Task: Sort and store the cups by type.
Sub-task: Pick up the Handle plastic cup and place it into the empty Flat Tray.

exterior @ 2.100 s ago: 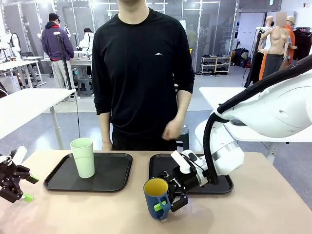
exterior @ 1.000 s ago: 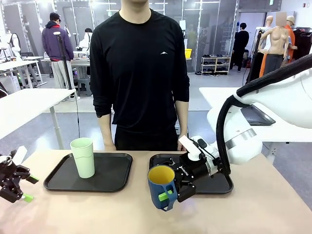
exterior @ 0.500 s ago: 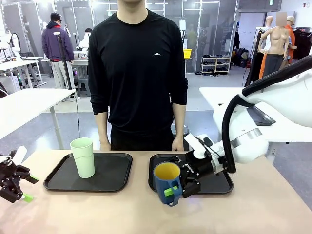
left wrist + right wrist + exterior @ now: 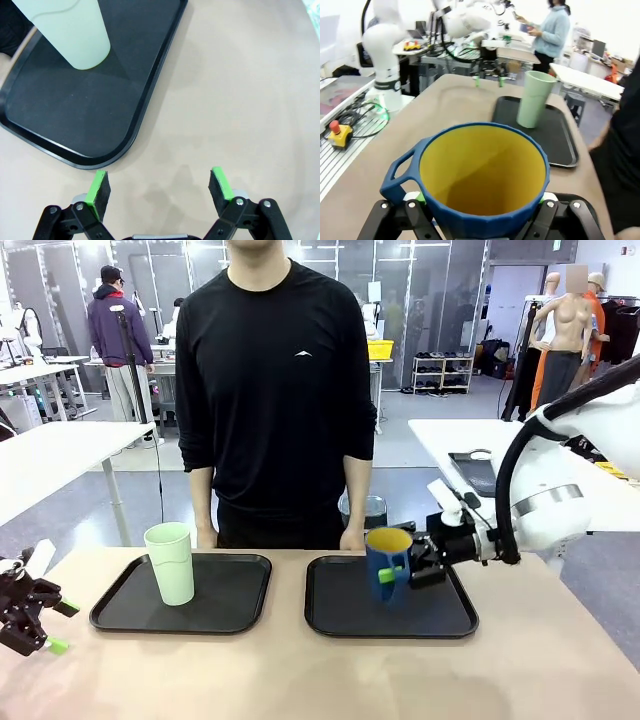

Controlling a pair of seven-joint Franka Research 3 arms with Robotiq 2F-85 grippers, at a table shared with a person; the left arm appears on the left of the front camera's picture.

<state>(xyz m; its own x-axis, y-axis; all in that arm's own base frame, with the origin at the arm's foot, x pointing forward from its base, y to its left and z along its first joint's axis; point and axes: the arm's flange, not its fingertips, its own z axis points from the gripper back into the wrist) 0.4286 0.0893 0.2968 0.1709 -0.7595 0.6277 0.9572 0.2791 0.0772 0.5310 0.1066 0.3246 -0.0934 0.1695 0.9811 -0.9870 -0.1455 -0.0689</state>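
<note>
Right hand (image 4: 400,573) was clamped on the dark blue mug (image 4: 386,562), its green pads pinching the mug's body from either side, the yellow inside facing up and the handle sticking out to one side in the right wrist view. In the front view the mug hung roughly upright above the right-hand black tray (image 4: 345,625), toward that tray's far edge; whether its base touched the tray could not be told. The relation that mattered was vertical: the tray floor lay straight below the mug, so the setting-down looked to call for a plain lowering along the mug's upright axis, with no sideways travel.

The mint-green tumbler (image 4: 171,562) stood upright on the left-hand black tray (image 4: 238,605), well apart from the mug. Left hand (image 4: 159,187) rested low over the desk (image 4: 250,675) near its left edge, fingers spread wide and holding nothing, just beside the near corner of the tumbler's tray. A person stood at the far side, arms hanging, one hand (image 4: 351,539) near the far rim of the mug's tray.
</note>
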